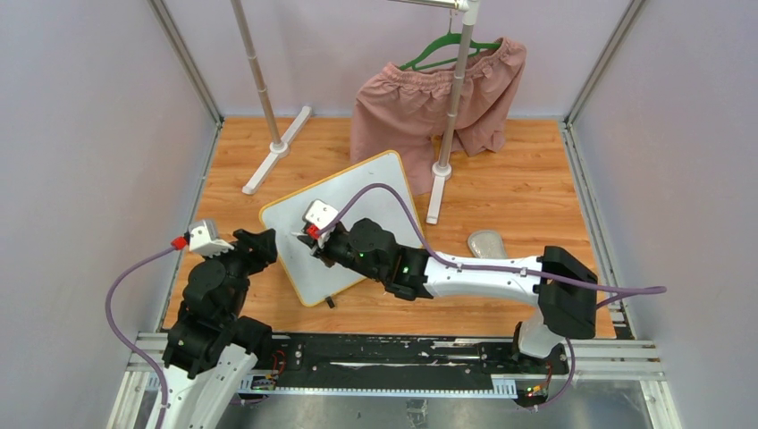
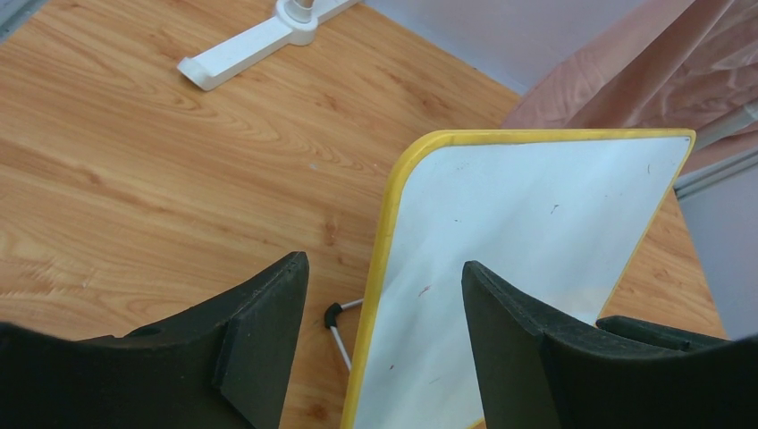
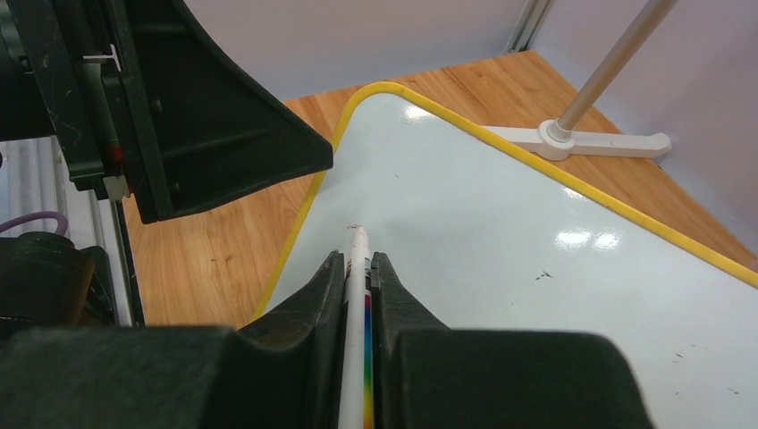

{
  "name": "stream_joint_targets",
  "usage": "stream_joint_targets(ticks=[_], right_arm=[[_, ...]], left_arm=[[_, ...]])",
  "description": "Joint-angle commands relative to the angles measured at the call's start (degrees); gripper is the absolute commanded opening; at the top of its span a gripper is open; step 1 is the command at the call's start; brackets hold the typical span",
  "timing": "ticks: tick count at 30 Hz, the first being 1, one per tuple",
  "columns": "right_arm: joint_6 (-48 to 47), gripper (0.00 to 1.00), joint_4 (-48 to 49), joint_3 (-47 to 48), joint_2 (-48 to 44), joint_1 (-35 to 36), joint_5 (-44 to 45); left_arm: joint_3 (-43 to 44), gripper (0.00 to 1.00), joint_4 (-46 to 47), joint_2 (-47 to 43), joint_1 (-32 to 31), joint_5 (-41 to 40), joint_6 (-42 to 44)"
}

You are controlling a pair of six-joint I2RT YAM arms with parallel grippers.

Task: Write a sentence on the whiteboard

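The whiteboard (image 1: 375,183), white with a yellow frame, lies tilted across the wooden table. Its surface (image 3: 501,241) shows only a few faint specks; no sentence is in view. My right gripper (image 3: 357,257) is shut on a white marker (image 3: 356,295) with a rainbow stripe. The marker's tip points at the board close to its far left corner; I cannot tell whether it touches. My left gripper (image 2: 384,261) is open and straddles the board's yellow left edge (image 2: 386,232), one finger over the wood and one over the white surface. In the top view the two grippers, left (image 1: 266,243) and right (image 1: 315,237), are close together.
A garment rack's two white bases (image 1: 277,147) (image 1: 438,183) stand behind the board, with pink shorts (image 1: 429,98) on a green hanger. A grey oval object (image 1: 485,241) lies right of the board. The board's black foot (image 2: 332,315) pokes out beside its front edge. Walls enclose the table.
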Motion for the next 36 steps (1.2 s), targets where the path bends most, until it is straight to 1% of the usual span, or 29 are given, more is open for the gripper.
stream_joint_targets(ticks=[1,8,11,12,14,17,19,22,24,25,26,27,29,33,36], right_arm=[[0.49,0.00,1.73,2.97,1.30,0.73,-0.44],[0.08,0.00,3.78,4.57,3.93,0.75,2.03],[-0.12,0.00,5.12,4.10,3.71,0.71,2.23],[-0.12,0.00,5.71,3.57,3.32,0.72,2.16],[0.07,0.00,6.38,2.62,2.31,0.75,2.03],[0.89,0.00,6.15,0.80,0.01,0.75,1.04],[1.13,0.00,6.32,-1.02,-1.96,0.75,0.88],[1.38,0.00,5.76,-3.42,-4.88,0.73,1.42],[1.38,0.00,5.47,-4.98,-6.90,0.75,1.84],[1.36,0.00,5.40,-5.77,-7.90,0.71,2.19],[1.44,0.00,5.27,-6.49,-9.00,0.74,2.47],[1.53,0.00,5.20,-7.34,-10.03,0.79,2.68],[2.04,0.00,5.20,-8.76,-11.89,0.80,2.94],[3.07,0.00,4.61,-10.24,-14.00,0.73,2.79],[3.23,0.00,4.09,-10.28,-14.35,0.76,2.48]], left_arm=[[-0.47,0.69,1.25,-0.77,-0.42,-1.11,-0.58],[-0.66,0.68,1.50,-0.61,-0.42,-1.31,-0.66],[-0.70,0.68,0.96,-0.40,-0.42,-2.81,-1.87],[-0.77,0.69,0.78,-0.41,-0.42,-3.13,-2.82],[-1.26,0.78,0.78,-0.68,-0.42,-3.35,-5.38],[-1.89,0.86,1.32,-1.43,-0.42,-3.93,-8.67],[-2.27,0.88,2.02,-2.17,-0.42,-4.15,-10.23],[-2.44,0.88,3.40,-1.56,-0.42,-3.02,-11.98],[-2.33,0.84,3.73,0.69,-0.34,-1.07,-12.81],[-2.47,0.81,3.82,1.64,-0.27,-0.06,-13.23],[-2.80,0.76,3.99,2.17,-0.18,0.76,-13.54],[-3.31,0.73,4.24,2.27,0.02,1.46,-13.77],[-4.42,0.69,4.40,1.43,0.57,2.22,-14.46],[-7.34,0.65,5.11,0.07,2.10,4.55,-15.31],[-10.20,0.56,5.87,-2.04,3.04,5.42,-16.67]])
